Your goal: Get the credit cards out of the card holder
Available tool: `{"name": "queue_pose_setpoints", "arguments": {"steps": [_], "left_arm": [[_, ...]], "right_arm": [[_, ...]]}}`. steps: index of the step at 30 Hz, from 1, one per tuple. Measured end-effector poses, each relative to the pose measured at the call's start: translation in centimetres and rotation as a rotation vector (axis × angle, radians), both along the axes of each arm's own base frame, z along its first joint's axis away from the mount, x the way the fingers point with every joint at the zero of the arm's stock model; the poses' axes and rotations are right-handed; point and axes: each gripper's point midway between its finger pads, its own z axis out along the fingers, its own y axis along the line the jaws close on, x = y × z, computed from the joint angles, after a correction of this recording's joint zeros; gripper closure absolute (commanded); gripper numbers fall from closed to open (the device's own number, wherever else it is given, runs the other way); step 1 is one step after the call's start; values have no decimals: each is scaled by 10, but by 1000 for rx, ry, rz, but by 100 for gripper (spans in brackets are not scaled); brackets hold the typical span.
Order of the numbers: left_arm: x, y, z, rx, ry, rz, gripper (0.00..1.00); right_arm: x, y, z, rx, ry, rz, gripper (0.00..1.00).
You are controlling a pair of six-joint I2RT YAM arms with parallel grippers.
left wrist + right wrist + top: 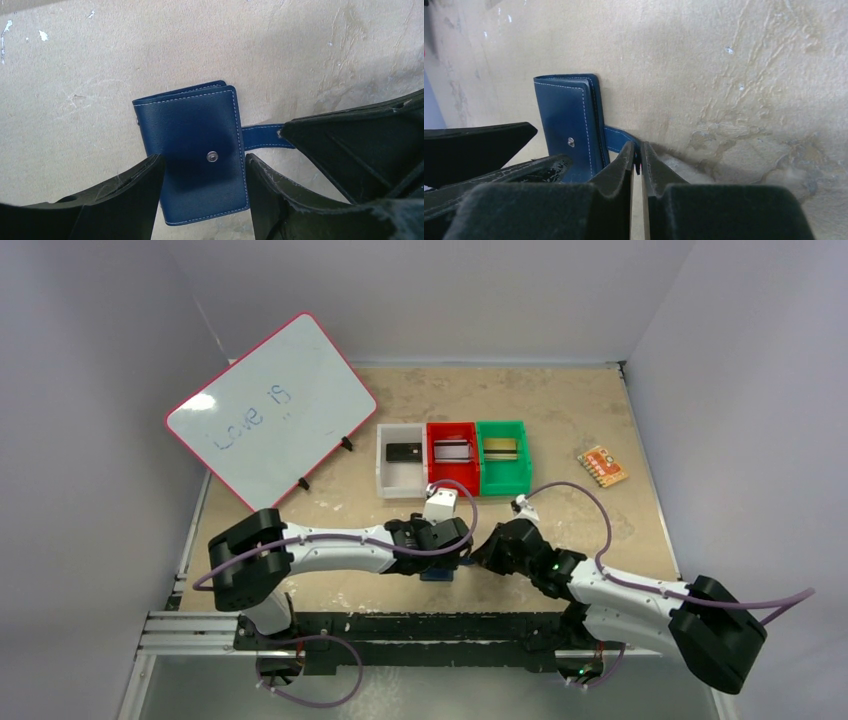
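card holder (pixel 437 576), top view: on worktop (pixel 560 420) near the front edge, mostly hidden under both wrists. left wrist view: holder folded shut and lying flat, snap stud (pixel 212 157) facing up; left jaws open, one finger (pixel 120 205) on each side of it. right wrist view: right jaws pinched almost closed on its strap tab (pixel 616 138).

The card holder (pixel 195 145) is navy blue with pale stitching along its edges and a silver snap (pixel 212 157). The counter (pixel 560 410) is mottled beige with whitish flecks. The left tool (pixel 204 162) and right tool (pixel 637 149) are black. Beyond them sit a white bin (pixel 400 487), a red bin (pixel 432 455) and a green bin (pixel 503 483). The whiteboard (pixel 300 370) is white with a pink rim and blue writing. The small piece (pixel 602 466) is orange and patterned.
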Motion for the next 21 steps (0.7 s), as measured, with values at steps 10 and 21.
{"name": "queue_pose_setpoints", "arguments": {"steps": [10,21], "left_arm": [[-3,-9,-1,92,-22,-32,36],[0,-3,-17,304,-95,-26,36]], "right_arm": [[1,9,11,79,-21,10,95],[-3,5,14,121,-19,-20,94]]}}
